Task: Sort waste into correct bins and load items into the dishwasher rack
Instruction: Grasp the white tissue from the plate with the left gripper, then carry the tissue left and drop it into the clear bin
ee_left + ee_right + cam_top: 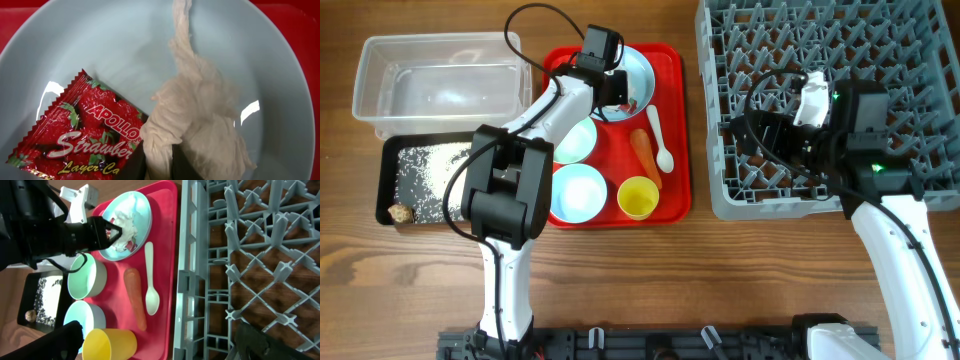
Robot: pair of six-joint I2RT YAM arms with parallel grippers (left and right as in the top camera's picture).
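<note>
left pincer [157, 167]: is being clamped on the crumpled white tissue [200, 125]; a fold is being pinched between both fingers, over the plate.
right pincer [752, 138]: its jaws are being held wide apart with nothing between them, over the left part of the dishwasher rack [920, 60].
crumpled white tissue: is being gripped above the pale blue plate [642, 68]; whether it is being lifted clear of the plate cannot be told.
red snack wrapper [80, 135]: is being carried flat in the plate, its edge touching the tissue.
pale blue plate: is being borne at the far end of the red serving tray [672, 70].
red serving tray: is being supported by the table [720, 290] at the middle of its far edge, just left of the rack.
carrot [645, 155]: is being carried on the serving tray, just beside the white plastic spoon [660, 140].
mint bowl [575, 140]: is being carried upright on the serving tray's left side.
blue bowl [578, 190]: is being carried upright just nearer than the mint bowl.
yellow cup [638, 197]: is being carried upright at the serving tray's near right corner.
clear tub [380, 55]: is being supported at the table's far left corner.
black tray [380, 180]: is being supported just in front of the tub; rice grains [430, 170] are being held in it, and a brown lump [400, 212] in its near left corner.
dishwasher rack: is being supported at the table's far right corner.
</note>
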